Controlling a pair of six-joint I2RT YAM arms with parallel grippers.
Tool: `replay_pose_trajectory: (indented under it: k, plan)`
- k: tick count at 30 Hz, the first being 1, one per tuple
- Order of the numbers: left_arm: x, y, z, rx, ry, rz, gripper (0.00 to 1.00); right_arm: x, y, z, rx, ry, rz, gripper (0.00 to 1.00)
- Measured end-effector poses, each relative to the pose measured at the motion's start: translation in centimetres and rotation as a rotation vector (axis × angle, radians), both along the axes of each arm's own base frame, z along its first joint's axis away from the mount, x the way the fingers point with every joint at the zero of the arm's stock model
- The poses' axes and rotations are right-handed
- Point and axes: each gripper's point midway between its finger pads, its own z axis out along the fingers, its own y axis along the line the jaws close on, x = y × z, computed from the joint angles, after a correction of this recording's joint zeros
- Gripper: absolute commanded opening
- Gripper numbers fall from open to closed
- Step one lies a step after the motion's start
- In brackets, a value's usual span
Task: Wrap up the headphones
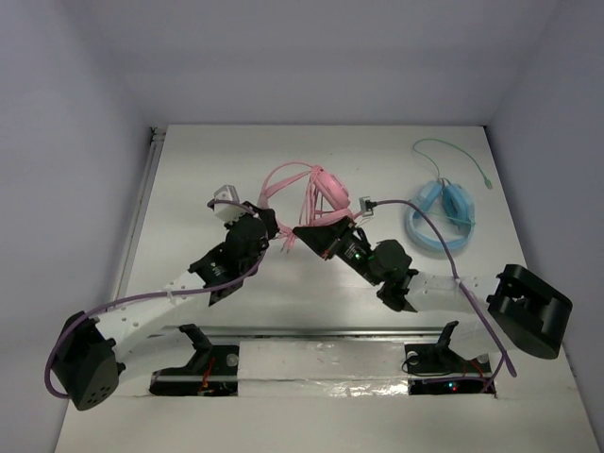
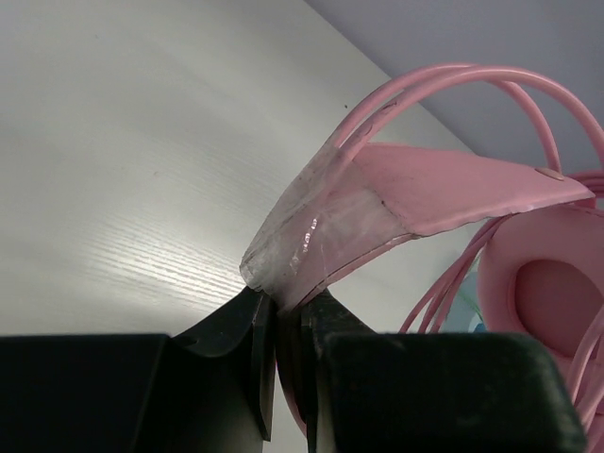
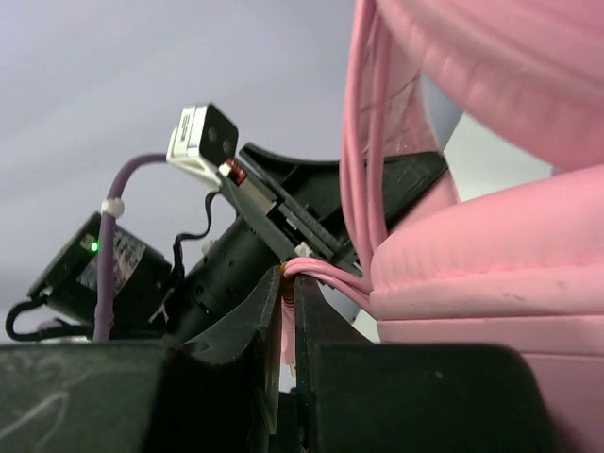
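Top view: right claw (image 1: 302,231) covers much of the headphones (image 1: 323,181). Right wrist view: ear cup (image 3: 491,274) beside the claw runs off frame; cable (image 3: 363,142) end untraceable.

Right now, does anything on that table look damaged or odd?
Yes: the pink headphones have crinkled clear film, maybe tape, over one end of the headband strap, just where the left hand pinches it. It looks patched.

A pair of light blue headphones (image 1: 442,219) is laid flat at the far right of the white table (image 1: 208,170), with its thin green cable (image 1: 451,149) looped toward the far edge. A crinkled silver strip (image 1: 321,363) is seen along the near edge.
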Motion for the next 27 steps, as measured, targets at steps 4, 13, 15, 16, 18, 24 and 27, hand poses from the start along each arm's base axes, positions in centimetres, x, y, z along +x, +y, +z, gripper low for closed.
replay_pose_trajectory:
  k: [4, 13, 15, 16, 18, 24, 27]
  plan:
    - [-0.6, 0.9, 0.2, 0.004, -0.005, 0.018, 0.00, 0.4, -0.1, 0.1, 0.041, 0.038, -0.027, 0.01]
    - [-1.0, 1.5, -0.5, 0.016, -0.011, 0.039, 0.00, 2.2, -0.3, -0.2, 0.077, 0.171, -0.107, 0.02]
    - [-1.0, 1.5, -0.4, 0.019, -0.016, 0.047, 0.00, 2.7, -0.2, -0.3, 0.079, 0.203, -0.129, 0.02]
    - [-1.0, 1.6, -0.3, 0.021, -0.020, 0.051, 0.00, 2.9, -0.1, -0.3, 0.080, 0.221, -0.141, 0.02]
    - [-1.0, 1.7, -0.1, 0.029, -0.029, 0.063, 0.00, 3.4, -0.1, -0.3, 0.083, 0.251, -0.164, 0.02]
    - [-1.3, 1.8, 0.4, 0.072, -0.058, 0.080, 0.00, 4.5, 0.0, -0.5, 0.065, 0.306, -0.219, 0.02]
    - [-1.6, 1.6, 0.5, 0.103, -0.071, 0.081, 0.00, 5.2, 0.2, -1.0, 0.038, 0.322, -0.255, 0.03]
